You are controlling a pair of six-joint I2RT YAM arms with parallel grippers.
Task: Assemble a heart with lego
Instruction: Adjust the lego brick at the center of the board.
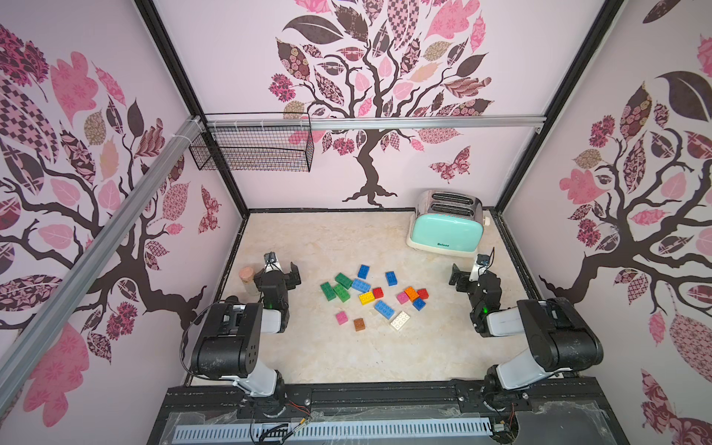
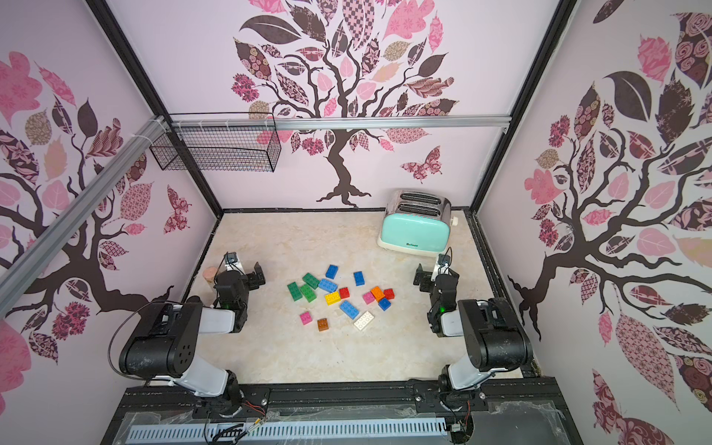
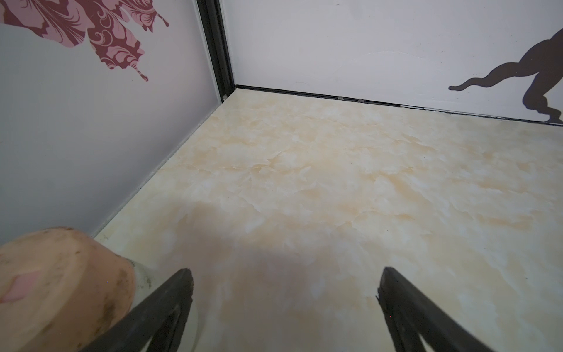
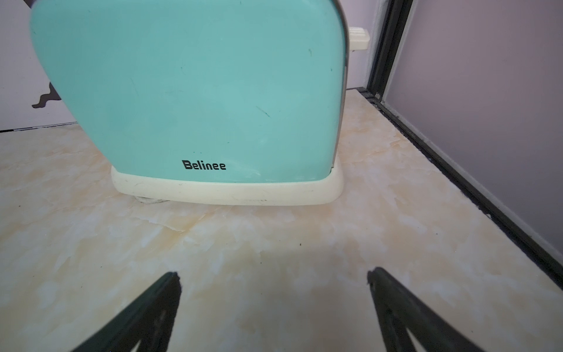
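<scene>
Left gripper (image 3: 286, 283) and right gripper (image 4: 274, 280) are hanging wide open, empty; lego bricks (image 1: 366, 298) are lying scattered between them, four o'clock from left, eight from right, green bricks (image 1: 341, 292) nearer left.

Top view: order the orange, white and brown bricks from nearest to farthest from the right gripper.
1. Orange brick, right of centre, closest to the right gripper.
2. White brick, nearer the front edge.
3. Brown brick, front, left of the white one.

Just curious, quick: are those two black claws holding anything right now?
Left black gripper: open, holding nothing.
Right black gripper: open, holding nothing.
</scene>
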